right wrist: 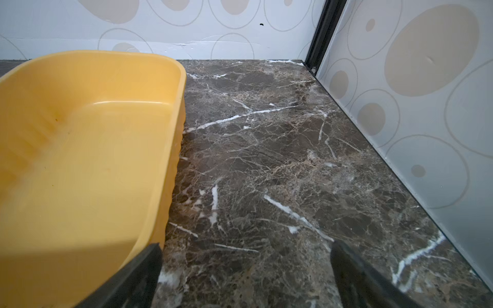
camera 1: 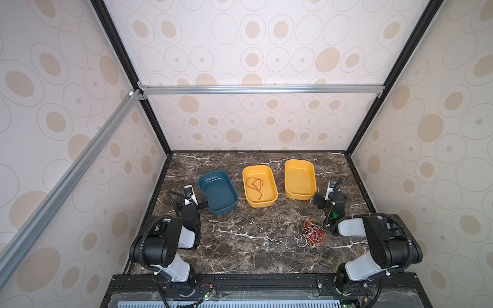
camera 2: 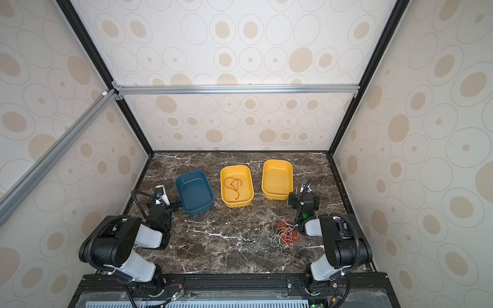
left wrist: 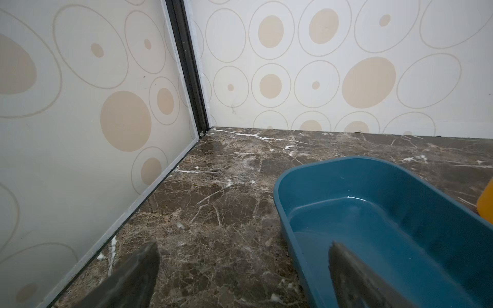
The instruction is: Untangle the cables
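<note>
The cables (camera 1: 310,236) (camera 2: 284,236) lie as a loose tangle of thin red, orange and white loops on the marble table, near the front right. One more thin reddish cable (camera 1: 254,186) (camera 2: 232,186) is curled inside the middle yellow tray (camera 1: 257,167). My left gripper (camera 1: 190,204) (left wrist: 244,256) is open and empty. It straddles the near corner of the blue tray (left wrist: 346,160), with one finger over the tray. My right gripper (camera 1: 329,198) (right wrist: 246,250) is also open and empty, beside the right yellow tray (right wrist: 93,53), behind the tangle.
Three trays stand in a row across the back: the blue tray (camera 1: 213,172), the middle yellow one, and the right yellow tray (camera 1: 298,161), which looks stacked on another. Patterned walls close in the table (camera 1: 240,240) on three sides.
</note>
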`<action>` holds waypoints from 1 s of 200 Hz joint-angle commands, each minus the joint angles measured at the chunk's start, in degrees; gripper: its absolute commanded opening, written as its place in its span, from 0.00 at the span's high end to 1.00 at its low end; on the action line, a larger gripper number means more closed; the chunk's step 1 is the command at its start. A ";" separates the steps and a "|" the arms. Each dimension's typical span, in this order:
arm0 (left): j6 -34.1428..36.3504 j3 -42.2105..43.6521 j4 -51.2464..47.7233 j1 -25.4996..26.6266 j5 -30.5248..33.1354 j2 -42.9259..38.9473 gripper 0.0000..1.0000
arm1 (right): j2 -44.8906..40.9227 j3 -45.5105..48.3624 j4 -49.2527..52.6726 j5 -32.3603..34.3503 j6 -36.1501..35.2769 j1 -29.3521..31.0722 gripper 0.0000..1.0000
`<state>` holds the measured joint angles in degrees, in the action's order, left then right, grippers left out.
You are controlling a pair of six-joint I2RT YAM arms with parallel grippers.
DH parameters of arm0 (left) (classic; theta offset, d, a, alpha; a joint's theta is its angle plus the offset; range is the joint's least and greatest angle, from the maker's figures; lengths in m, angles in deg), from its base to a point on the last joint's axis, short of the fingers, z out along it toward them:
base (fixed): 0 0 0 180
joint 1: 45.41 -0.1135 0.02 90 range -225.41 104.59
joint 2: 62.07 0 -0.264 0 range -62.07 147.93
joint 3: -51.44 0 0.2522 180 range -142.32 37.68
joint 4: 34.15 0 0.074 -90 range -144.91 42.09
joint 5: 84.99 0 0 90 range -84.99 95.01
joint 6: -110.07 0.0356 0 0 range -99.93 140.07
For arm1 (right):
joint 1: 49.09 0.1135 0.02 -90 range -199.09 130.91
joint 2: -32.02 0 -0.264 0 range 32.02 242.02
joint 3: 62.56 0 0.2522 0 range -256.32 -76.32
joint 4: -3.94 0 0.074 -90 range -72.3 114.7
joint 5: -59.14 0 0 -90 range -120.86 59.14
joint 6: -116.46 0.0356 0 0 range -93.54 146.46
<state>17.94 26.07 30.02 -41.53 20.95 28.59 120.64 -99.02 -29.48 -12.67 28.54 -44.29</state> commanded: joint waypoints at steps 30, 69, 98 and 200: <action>0.02 -0.42 1.67 -0.49 0.04 -0.12 0.01 | -0.45 -0.24 -1.25 0.26 -0.20 0.04 0.00; 0.02 -0.43 1.64 -0.53 0.05 -0.12 0.01 | -0.39 -0.18 -1.25 0.26 -0.15 0.09 0.00; 0.02 -0.43 1.60 -0.49 0.05 -0.11 0.01 | -0.39 -0.15 -1.24 0.32 -0.15 0.05 0.00; 0.02 -0.03 0.86 -0.50 -0.30 -2.27 0.01 | -3.28 -0.49 0.09 -4.11 -1.74 -0.23 0.00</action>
<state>17.94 26.07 30.02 -41.53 20.93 28.59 120.62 -99.02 -29.78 -13.21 28.52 -44.31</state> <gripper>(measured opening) 0.986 0.997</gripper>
